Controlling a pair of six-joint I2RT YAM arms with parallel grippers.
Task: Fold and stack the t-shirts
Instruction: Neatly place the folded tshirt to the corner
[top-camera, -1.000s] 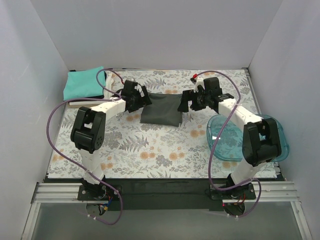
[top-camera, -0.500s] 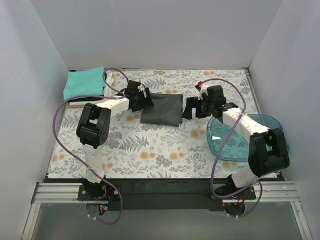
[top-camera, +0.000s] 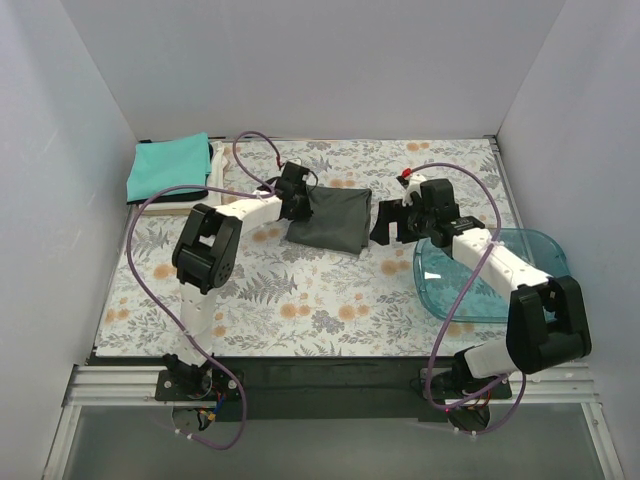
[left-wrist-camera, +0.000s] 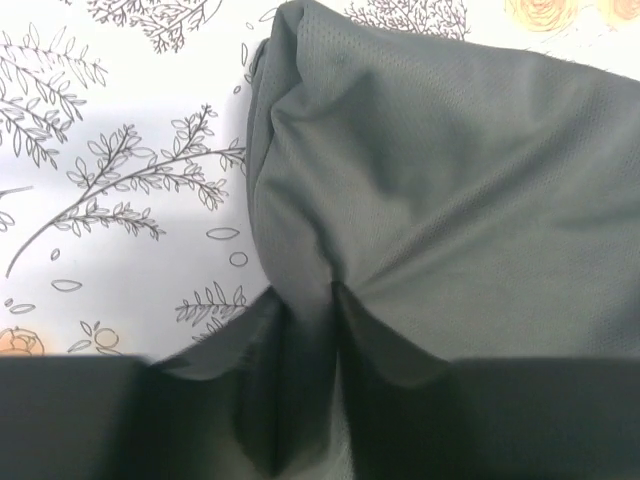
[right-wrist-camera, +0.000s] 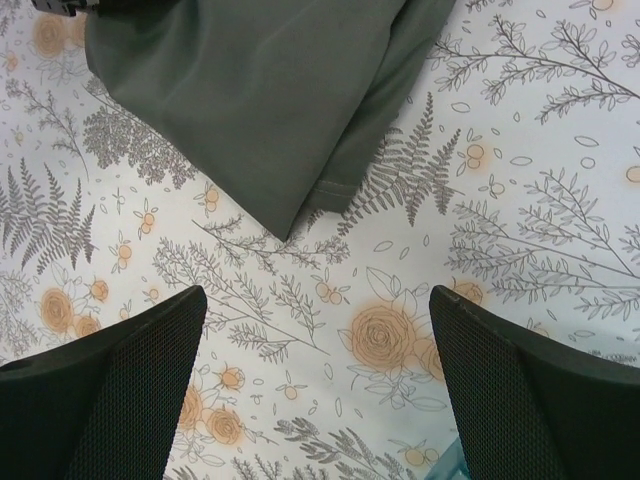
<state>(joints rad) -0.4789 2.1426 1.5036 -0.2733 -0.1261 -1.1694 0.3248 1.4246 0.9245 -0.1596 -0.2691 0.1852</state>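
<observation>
Since 1 s ago: my left claw (top-camera: 296, 196) has slid right, carrying with it the left edge of the dark charcoal-grey fabric t-shirt (top-camera: 335, 220). My right claw (top-camera: 386, 222) has backed off the right edge, and that arm's elbow has swung out toward the near right corner.

Top view.
- The charcoal-grey fabric lies folded, roughly rectangular, mid-table on the floral-print tablecloth (top-camera: 300, 290), between the two claws.
- Left claw touches its left edge. Right claw is just beside its right edge, apart from it.
- Translucent blue-green plastic tub (top-camera: 530, 250) sits at the right of the table, under my right forearm.
- Folded teal fabric t-shirt (top-camera: 168, 168) lies at the far left corner, well apart from the grey one. A cream-white layer (top-camera: 165, 208) shows along its near side and a black edge (top-camera: 213, 160) along its right side.

Left wrist view.
- Left claw (left-wrist-camera: 303, 390) is closed down narrow on a pinched pleat of the charcoal-grey fabric (left-wrist-camera: 440, 170); creases fan out from the pinch.
- Fingers (left-wrist-camera: 70, 420) are dark and blurred.
- The rest of the shirt rests on the tablecloth (left-wrist-camera: 120, 200) beyond.

Right wrist view.
- Right claw (right-wrist-camera: 315, 300) is spread wide, with only tablecloth (right-wrist-camera: 360, 330) showing between the mesh-textured fingers (right-wrist-camera: 110, 400).
- A hemmed corner of the charcoal-grey fabric (right-wrist-camera: 250, 90) points toward the claw, apart from both fingers.
- A sliver of the tub (right-wrist-camera: 455, 468) shows at the bottom edge.
</observation>
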